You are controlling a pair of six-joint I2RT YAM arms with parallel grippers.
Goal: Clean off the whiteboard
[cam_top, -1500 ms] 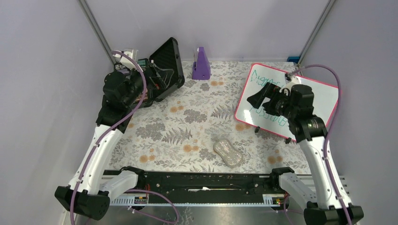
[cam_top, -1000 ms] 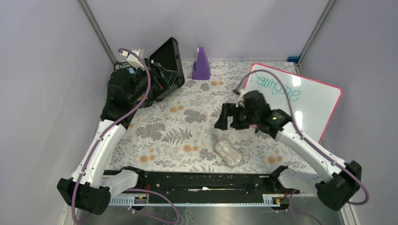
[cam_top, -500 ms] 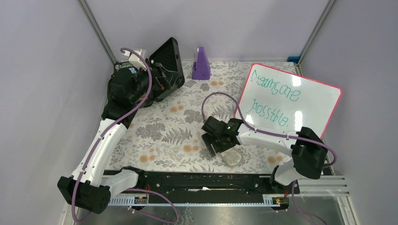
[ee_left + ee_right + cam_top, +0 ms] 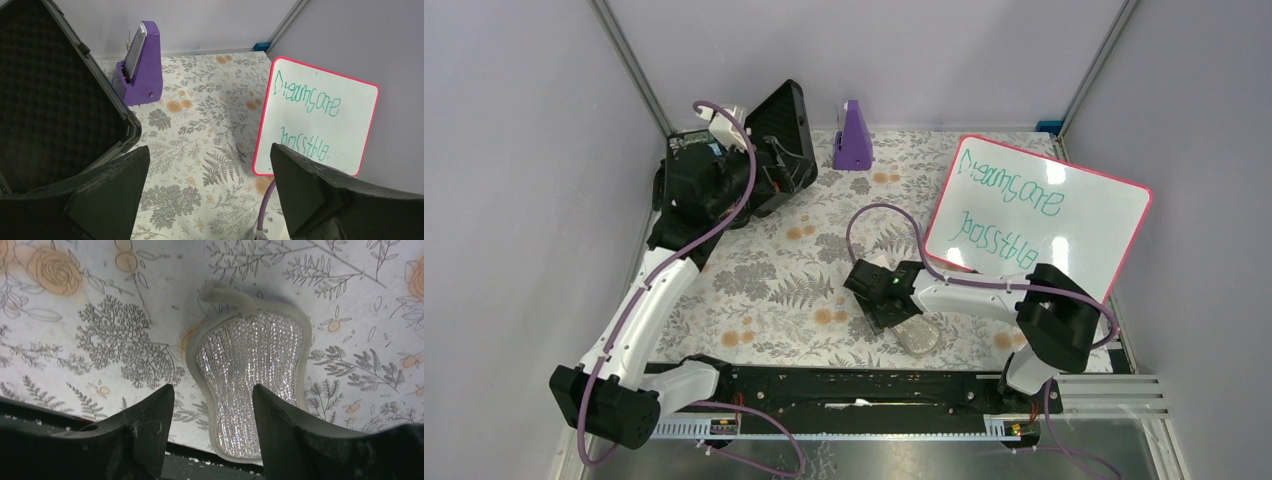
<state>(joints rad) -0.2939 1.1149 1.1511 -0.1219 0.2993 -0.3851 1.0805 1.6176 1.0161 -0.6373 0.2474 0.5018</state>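
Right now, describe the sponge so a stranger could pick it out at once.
Start at the floral-covered table and go to its near edge, in front of the pink-framed whiteboard. Under the right hand lies the sponge: the only small grey, glittery, peanut-shaped pad there.

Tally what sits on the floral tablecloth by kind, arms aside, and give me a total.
whiteboard: 1
grey sponge: 1
purple stand: 1
black foam-lined case: 1
Total: 4
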